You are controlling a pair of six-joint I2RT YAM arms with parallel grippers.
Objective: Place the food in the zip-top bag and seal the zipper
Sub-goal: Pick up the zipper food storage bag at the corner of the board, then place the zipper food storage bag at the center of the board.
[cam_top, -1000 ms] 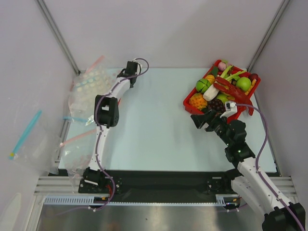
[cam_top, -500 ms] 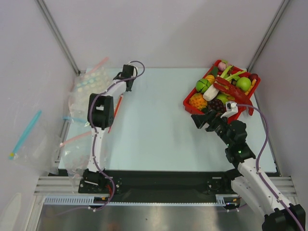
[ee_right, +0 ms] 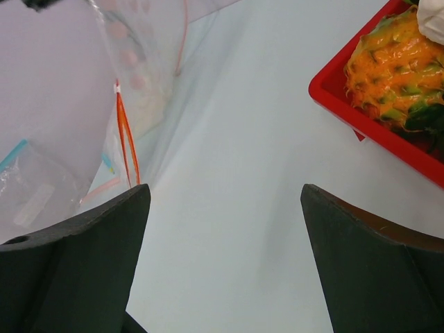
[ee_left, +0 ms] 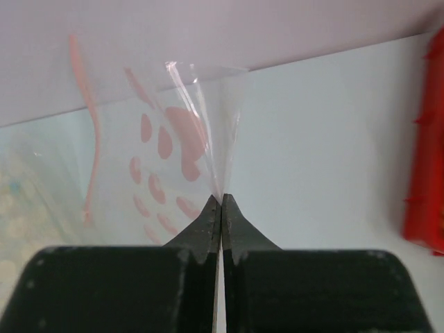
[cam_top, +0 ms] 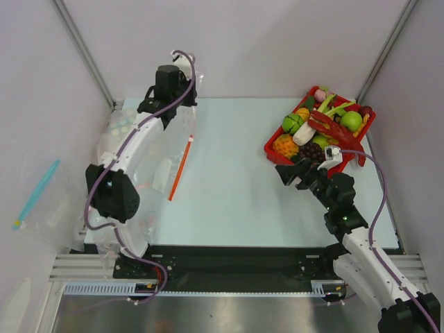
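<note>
My left gripper is shut on a pinched fold of the clear zip-top bag and holds it up at the back left. In the left wrist view the film fans out from the closed tips. The bag hangs down to the table, its orange-red zipper lying at the lower end, also seen as the zipper in the right wrist view. The food lies in a red tray: a long red crayfish and a dark grape bunch. My right gripper stands open just in front of the tray, holding nothing.
A dotted clear bag and other bags lie along the table's left edge. A bag with a blue strip sits beyond it. An orange pineapple-like toy fills the tray's near corner. Walls close in behind.
The left gripper has shut on the bag and risen toward the back, lifting it. The zipper strip has slid right and nearer. The right arm has not moved.
</note>
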